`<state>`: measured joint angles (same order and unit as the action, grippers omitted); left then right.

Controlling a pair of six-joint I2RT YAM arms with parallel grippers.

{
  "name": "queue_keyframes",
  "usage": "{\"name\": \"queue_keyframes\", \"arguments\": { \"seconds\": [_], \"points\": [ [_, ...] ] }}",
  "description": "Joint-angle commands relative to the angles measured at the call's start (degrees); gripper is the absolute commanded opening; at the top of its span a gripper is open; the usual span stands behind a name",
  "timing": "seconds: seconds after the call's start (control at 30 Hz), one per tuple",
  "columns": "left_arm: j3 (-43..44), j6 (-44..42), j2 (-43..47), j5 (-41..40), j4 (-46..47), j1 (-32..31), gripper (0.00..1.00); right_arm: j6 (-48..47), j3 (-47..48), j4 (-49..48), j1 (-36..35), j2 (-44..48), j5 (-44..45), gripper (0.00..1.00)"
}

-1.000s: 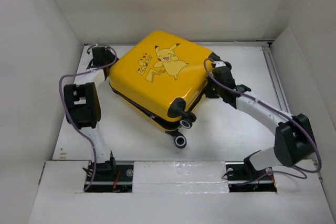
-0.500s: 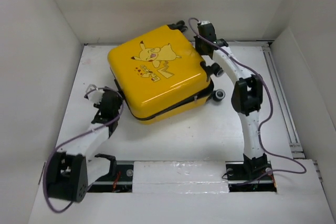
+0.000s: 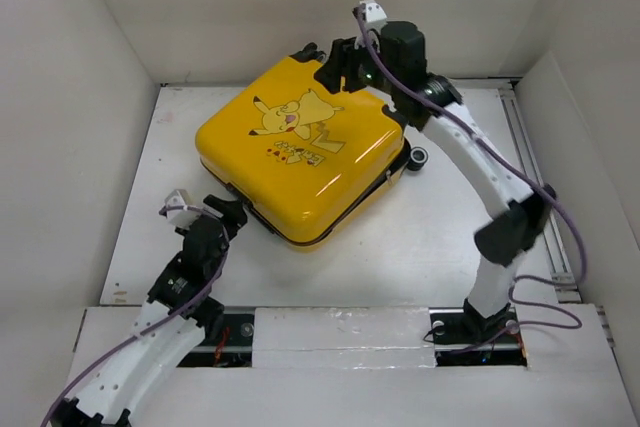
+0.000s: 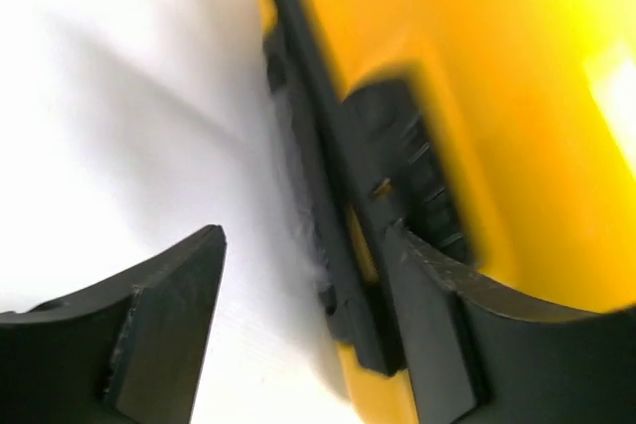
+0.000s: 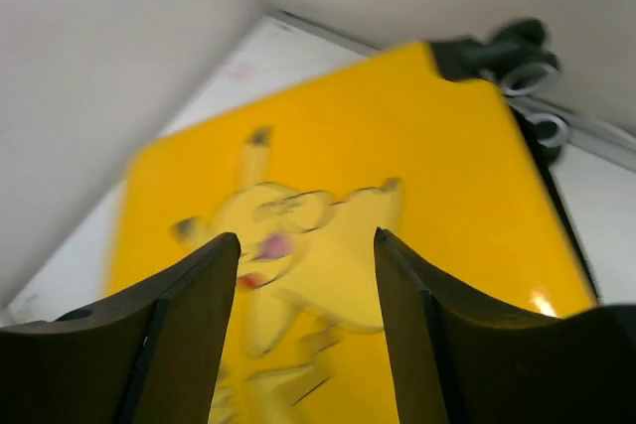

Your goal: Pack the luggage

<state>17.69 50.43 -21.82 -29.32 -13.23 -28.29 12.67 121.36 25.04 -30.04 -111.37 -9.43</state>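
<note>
The large yellow hard-shell suitcase (image 3: 300, 162) lies closed and flat on its broad side on the white table (image 3: 450, 237), turned so that its corners point to the walls. It sits in the far half of the table, and its far corner comes close to the white back wall (image 3: 300, 7). Between its left corner and the white left wall (image 3: 70, 147) there is a strip of free table, and a wider free area lies to the right and on the near side, toward the arm bases. A grooved rail (image 3: 522, 142) runs along the right edge of the table, well apart from the suitcase. The left gripper (image 3: 232, 210) is low above the table, just beside the near-left edge of the suitcase; in the left wrist view its jaws stand apart and grasp nothing, with one finger over bare table and the other finger at the black zipper band (image 4: 318, 146). The right gripper (image 3: 330, 65) hangs over the far corner, its jaws also released and empty, and its arm reaches in past the right corner. The shell is glossy, with a cartoon print (image 3: 295, 112) on top, and small black-and-white caster wheels (image 5: 527, 71) stick out at the far side.
</note>
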Motion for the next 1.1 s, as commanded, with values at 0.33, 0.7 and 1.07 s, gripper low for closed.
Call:
{"name": "queue_keyframes", "arguments": {
  "seconds": [0.33,0.7,1.07],
  "points": [
    [18.41,-4.91,-13.67,-7.33,26.59,-0.8,0.94,-0.45,-67.37,-35.23,-14.96,47.56,5.4,0.03],
    [30.47,-4.91,-33.1,14.2,29.05,12.91,0.98,5.44,-93.41,-43.59,-22.87,64.7,8.11,0.45],
    [37.12,0.64,-48.81,32.83,33.98,29.35,0.92,11.41,-90.08,-37.61,-20.59,55.75,20.59,0.22]
  ]
}}
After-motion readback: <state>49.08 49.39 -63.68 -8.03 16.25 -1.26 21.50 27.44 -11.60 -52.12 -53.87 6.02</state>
